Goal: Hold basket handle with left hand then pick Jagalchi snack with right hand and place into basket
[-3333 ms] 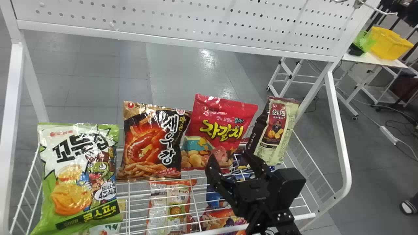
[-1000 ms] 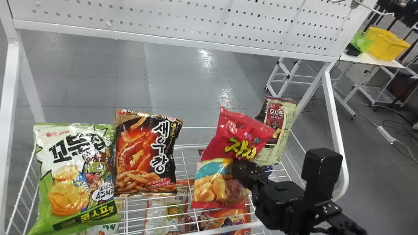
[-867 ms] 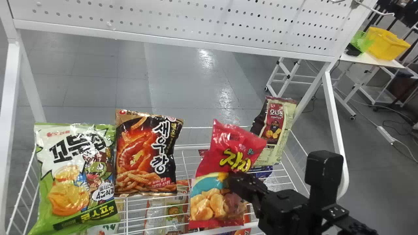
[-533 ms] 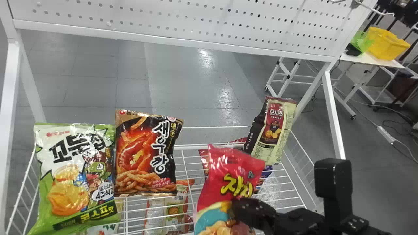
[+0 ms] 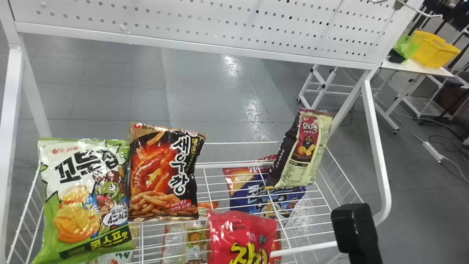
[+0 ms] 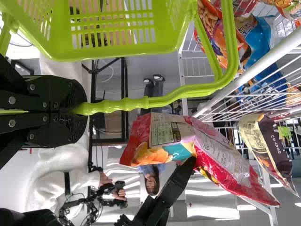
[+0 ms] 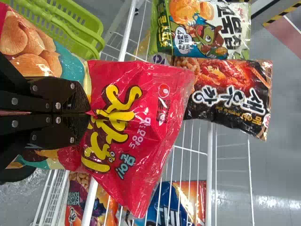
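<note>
- White wire rack (image 5: 10,110): it stood across the scene; the Jagalchi snack (image 7: 136,99) was over its near rail.
- Green basket (image 6: 103,52): it hung by its handle (image 6: 113,104), left and near of the snack. That offset was what the coming move turned on, likely a carry leftward and towards the robot, then a drop inside.
- Jagalchi snack, red: its long axis ran roughly near to far, top end far. Three seconds earlier it had stood upright farther back; since then it had come near, uncovering a blue bag (image 5: 249,198).
- Black shrimp bag (image 5: 165,172): it had slipped slightly nearer than in the earliest frame.
- Right gripper (image 7: 88,113): it pinched the snack around mid-length and was the nearer one to it. Its fingers had been spread in front of the bag earlier. The loose far end looked likely to flop and catch the basket's rim.
- Left gripper (image 6: 77,109): it was clamped on the handle, which probably needed holding steady.
</note>
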Motion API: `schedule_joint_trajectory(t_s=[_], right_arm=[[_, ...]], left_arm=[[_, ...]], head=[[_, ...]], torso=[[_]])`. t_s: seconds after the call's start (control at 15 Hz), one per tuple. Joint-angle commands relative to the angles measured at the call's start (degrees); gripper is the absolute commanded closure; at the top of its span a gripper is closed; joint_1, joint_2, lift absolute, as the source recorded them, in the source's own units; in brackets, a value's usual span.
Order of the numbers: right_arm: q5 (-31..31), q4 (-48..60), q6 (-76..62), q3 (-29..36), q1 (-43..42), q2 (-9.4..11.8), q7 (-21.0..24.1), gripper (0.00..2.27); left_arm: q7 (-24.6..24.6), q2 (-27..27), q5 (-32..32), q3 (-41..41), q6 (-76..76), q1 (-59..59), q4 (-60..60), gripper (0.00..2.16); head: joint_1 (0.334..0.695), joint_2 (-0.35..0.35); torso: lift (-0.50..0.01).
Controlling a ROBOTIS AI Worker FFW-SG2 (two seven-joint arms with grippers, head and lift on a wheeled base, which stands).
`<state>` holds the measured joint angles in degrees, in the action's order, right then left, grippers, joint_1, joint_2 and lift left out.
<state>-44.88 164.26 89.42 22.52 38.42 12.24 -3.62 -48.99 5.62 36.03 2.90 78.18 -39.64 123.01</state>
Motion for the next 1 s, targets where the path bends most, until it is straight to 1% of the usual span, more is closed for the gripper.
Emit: schedule_joint_trajectory(t_s=[0.0,0.07,0.33,0.53,0.6,0.67,0.93], right_arm=[[0.32,-0.69,0.66,-2.21,0.17,0.16,-0.51,2.12],[0.41,-0.78,0.66,-2.74,0.25,0.33,-0.6,2.12],[1.9,-2.1,0.66,-5.29,0.34,2.18,-0.16,2.12],[5.5,-6.06,0.66,-11.09,1.22,4.55,-0.16,2.12],[6.47,-7.2,0.66,-12.67,1.4,4.9,-0.16,2.12],[7.35,-9.04,0.66,-14.69,1.4,5.69,-0.16,2.12],[12.53,-12.65,0.66,-22.08,1.4,6.84,0.37,2.12]], left_arm=[[0.04,0.0,0.0,0.0,0.0,0.0,0.12,1.44],[0.04,0.0,0.0,0.0,0.0,-0.09,0.21,1.43],[-0.05,0.0,0.0,0.0,0.0,-0.26,0.39,1.44],[-0.05,0.0,0.0,0.0,0.0,-0.26,0.3,1.44],[-0.05,0.0,0.0,0.09,0.0,-0.26,0.3,1.43],[-0.05,0.0,0.0,0.17,0.0,-0.26,0.21,1.43],[-0.14,0.0,0.0,0.35,-0.17,-0.18,0.12,1.43]], head=[[0.695,-0.35],[0.695,-0.35],[0.695,-0.35],[0.695,-0.35],[0.695,-0.35],[0.695,-0.35],[0.695,-0.35]], torso=[[-0.01],[-0.01],[-0.01],[-0.01],[-0.01],[-0.01],[-0.01]])
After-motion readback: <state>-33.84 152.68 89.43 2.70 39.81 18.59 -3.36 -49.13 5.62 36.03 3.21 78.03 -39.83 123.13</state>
